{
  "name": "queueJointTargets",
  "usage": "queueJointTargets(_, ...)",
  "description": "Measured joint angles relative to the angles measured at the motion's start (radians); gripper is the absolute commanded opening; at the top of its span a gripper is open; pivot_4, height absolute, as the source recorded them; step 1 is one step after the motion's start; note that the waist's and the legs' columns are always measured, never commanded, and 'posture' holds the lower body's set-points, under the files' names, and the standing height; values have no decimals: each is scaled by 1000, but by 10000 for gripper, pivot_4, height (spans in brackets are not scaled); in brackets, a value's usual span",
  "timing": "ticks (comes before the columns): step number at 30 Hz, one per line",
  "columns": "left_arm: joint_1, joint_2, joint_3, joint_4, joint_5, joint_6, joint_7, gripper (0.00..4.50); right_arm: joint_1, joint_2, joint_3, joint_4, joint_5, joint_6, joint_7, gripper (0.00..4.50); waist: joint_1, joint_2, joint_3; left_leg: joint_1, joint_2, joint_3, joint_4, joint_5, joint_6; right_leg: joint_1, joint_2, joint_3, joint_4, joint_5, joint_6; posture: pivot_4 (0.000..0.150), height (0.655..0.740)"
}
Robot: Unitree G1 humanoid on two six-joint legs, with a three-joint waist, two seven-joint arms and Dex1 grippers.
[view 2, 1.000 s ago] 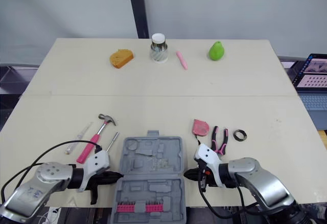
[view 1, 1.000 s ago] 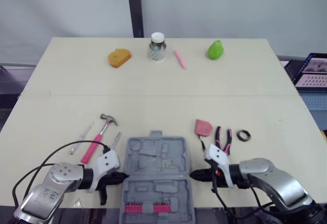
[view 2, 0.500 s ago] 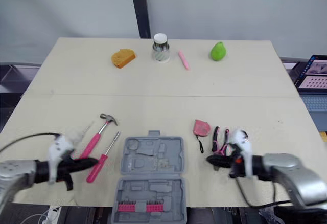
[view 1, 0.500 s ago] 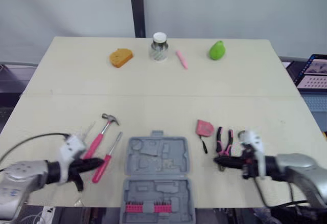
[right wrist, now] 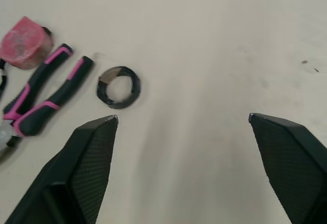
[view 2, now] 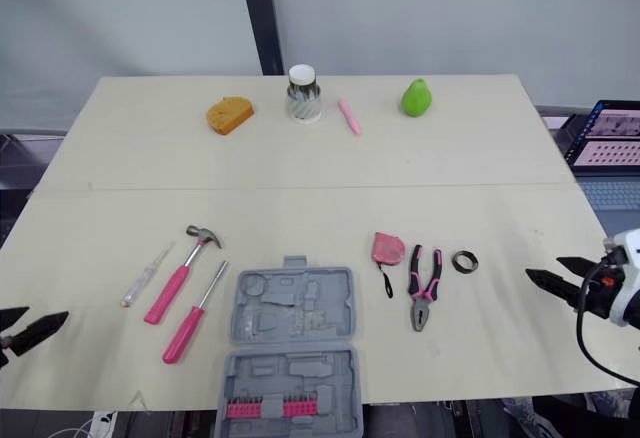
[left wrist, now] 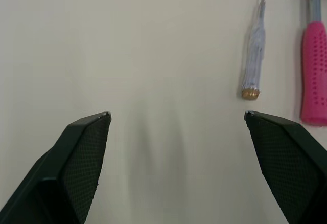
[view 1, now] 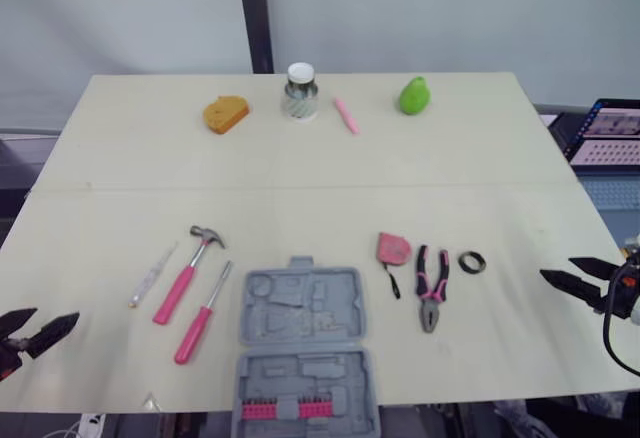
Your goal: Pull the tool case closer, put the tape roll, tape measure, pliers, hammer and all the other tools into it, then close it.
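The grey tool case (view 1: 303,348) lies open and flat at the table's front edge, a row of pink bits in its near half. To its left lie the pink-handled hammer (view 1: 190,268), a pink screwdriver (view 1: 200,313) and a small clear screwdriver (view 1: 152,275). To its right are the pink tape measure (view 1: 394,249), the pliers (view 1: 432,286) and the black tape roll (view 1: 472,261). My left gripper (view 1: 56,313) hangs open at the far left, well clear of the tools. My right gripper (view 1: 557,268) is open at the far right, a short way beyond the tape roll (right wrist: 118,87).
Along the table's far edge stand an orange sponge (view 1: 225,114), a lidded jar (view 1: 299,91), a pink marker (view 1: 345,116) and a green pear (view 1: 412,96). A laptop (view 1: 610,133) sits off the table's right side.
Both grippers were shut against the case's left and right sides. They have swung outward to the table's sides and opened. The pink screwdriver is now uncovered.
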Motion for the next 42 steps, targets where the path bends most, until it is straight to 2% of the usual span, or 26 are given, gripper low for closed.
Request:
queueJointTargets(6,-5,-2,-60,-59,2,-17,3,45000,1,-2,19,-36,-13,-8,25,44218,-1,0,0,0,0,1,0,0,0,0,0,1,0,0,0,1500,7400)
queueJointTargets(9,-43,-2,-144,-199,-19,21,-3,45000,11,-6,67,-161,-10,35,61,44218,2,0,0,0,0,0,1,0,0,0,0,2,1,0,0,1500,7400)
queueJointTargets(13,-176,12,-334,-427,-55,105,-7,45000,-18,-21,155,-329,-6,87,90,44218,6,0,0,0,0,0,2,0,0,0,0,2,2,0,0,1500,7400)
queueJointTargets(16,-310,11,-513,-532,-61,146,-18,45000,-77,-32,235,-369,-32,90,99,36674,5,0,0,0,0,0,2,0,0,0,0,2,2,0,0,1500,7400)
queueJointTargets(20,-507,-54,-742,-580,-46,152,-31,45000,-132,-35,343,-353,-102,67,103,17526,8,0,0,-1,0,1,2,0,0,0,0,2,2,0,0,1500,7400)
queueJointTargets(25,-645,-155,-910,-567,-3,85,-52,45000,-188,-8,414,-283,-170,24,87,17526,16,0,0,-1,-1,1,3,0,0,0,0,2,2,0,0,1500,7400)
queueJointTargets(30,-683,-239,-1019,-495,77,-20,-60,45000,-203,1,447,-233,-226,-6,63,17526,24,0,0,-1,-1,1,4,0,0,0,0,2,1,0,0,1500,7400)
queueJointTargets(34,-684,-310,-1057,-444,112,-104,-62,45000,-212,36,457,-190,-259,-27,39,17526,26,0,0,-2,-1,1,5,0,0,0,0,1,1,0,0,1500,7400)
queueJointTargets(42,-689,-345,-1081,-418,153,-204,-70,45000,-236,54,464,-122,-300,-66,31,17526,26,0,0,-2,0,1,7,0,0,0,0,1,2,0,1,1500,7400)
